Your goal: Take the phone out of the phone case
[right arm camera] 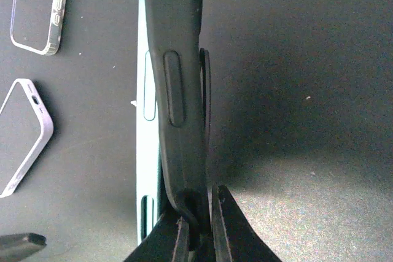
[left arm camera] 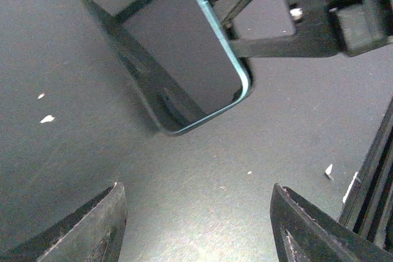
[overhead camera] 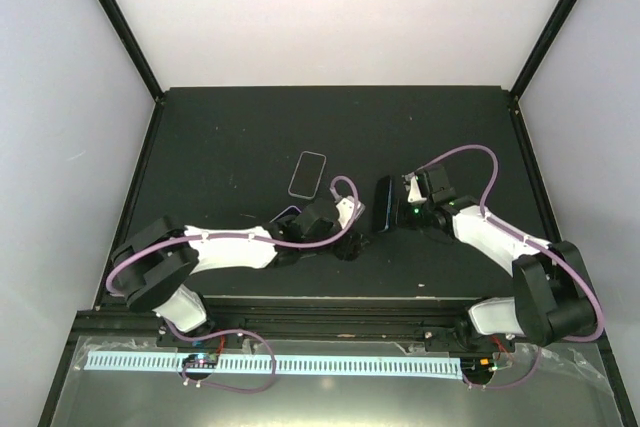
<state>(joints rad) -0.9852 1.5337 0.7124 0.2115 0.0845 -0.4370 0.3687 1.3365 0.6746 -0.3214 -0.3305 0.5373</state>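
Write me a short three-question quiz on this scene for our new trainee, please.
1. True or false: the right gripper has its jaws shut on the dark phone case.
2. Multiple choice: the left gripper has its jaws A) open, B) shut, C) out of view.
3. Short answer: how many other cases lie on the table?

Key:
1. True.
2. A.
3. Two: the clear case and the white case.
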